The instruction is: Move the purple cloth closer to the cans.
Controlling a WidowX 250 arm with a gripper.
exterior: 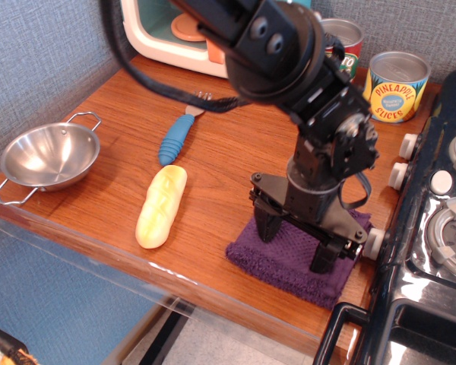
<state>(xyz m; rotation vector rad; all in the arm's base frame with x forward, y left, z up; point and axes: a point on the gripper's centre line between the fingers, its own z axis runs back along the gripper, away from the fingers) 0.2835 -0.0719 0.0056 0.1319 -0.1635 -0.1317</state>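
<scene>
The purple cloth [287, 264] lies near the table's front right corner, next to the stove. My gripper [295, 242] points down onto it, jaws spread wide, with both fingertips [267, 228] pressed on the cloth's top. The pineapple can [396, 85] stands at the back right. The tomato sauce can [345, 42] stands to its left, partly hidden behind my arm. The cloth is well in front of both cans.
A steel bowl [49, 156] sits at the left edge. A yellow bread roll [161, 205] and a blue-handled fork [176, 137] lie mid-table. A white toy oven [175, 34] stands at the back. A black stove [441, 228] borders the right side.
</scene>
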